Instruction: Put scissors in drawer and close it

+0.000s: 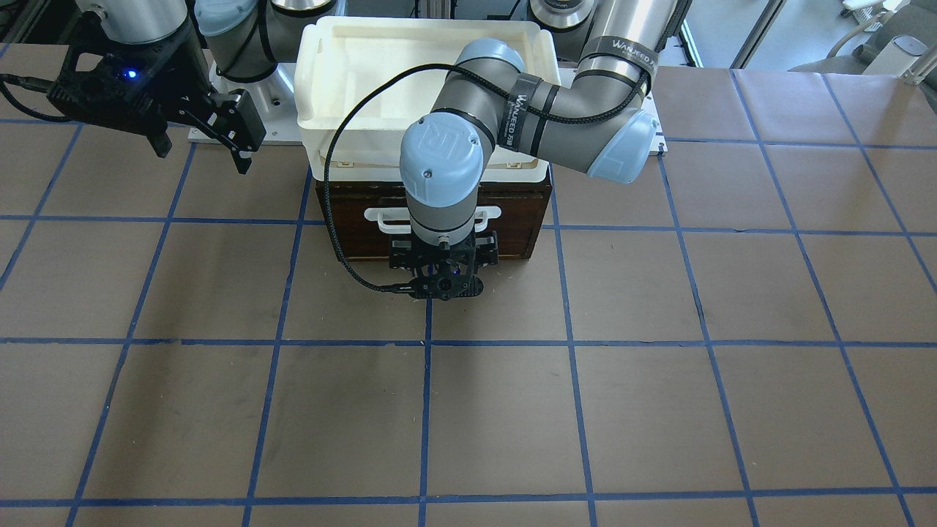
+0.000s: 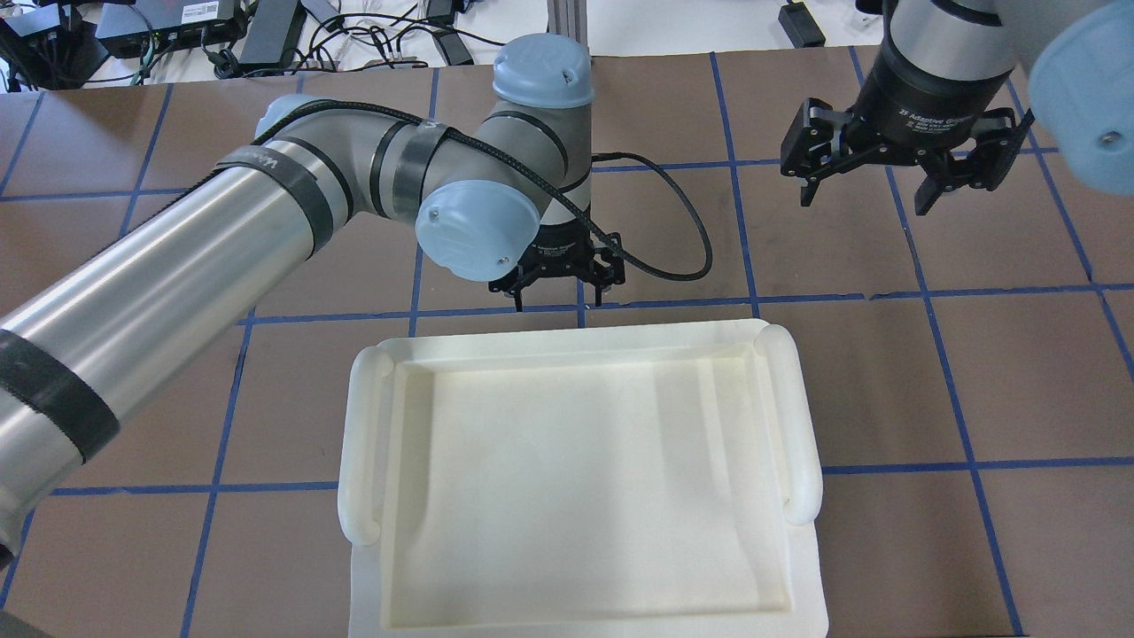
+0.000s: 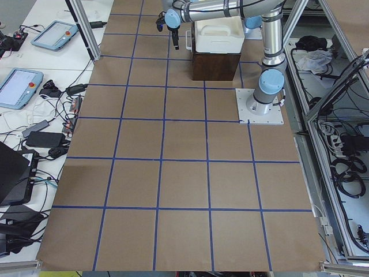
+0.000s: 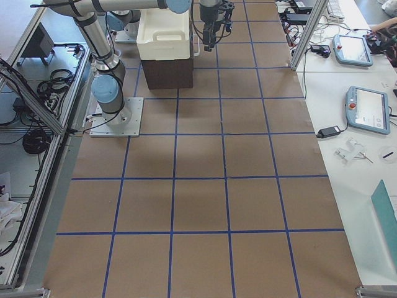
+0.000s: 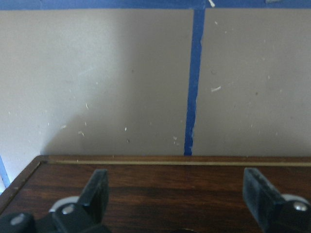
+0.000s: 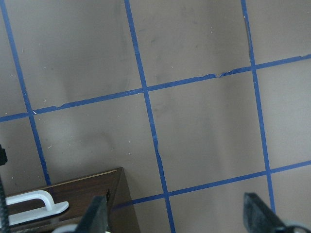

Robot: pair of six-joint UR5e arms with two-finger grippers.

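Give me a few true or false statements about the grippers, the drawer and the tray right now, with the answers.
1. The left gripper is open at the drawer front. True.
2. The right gripper holds the scissors. False: it is open and empty, and no scissors are in view.
3. A white tray sits above the drawer. True.
4. The drawer's handle is black. False: it is white.

Silver tubes, grey joints and pale-blue caps (image 1: 432, 157) make up both arms. A black braided cable (image 1: 327, 183) trails along the left arm (image 2: 177, 266).
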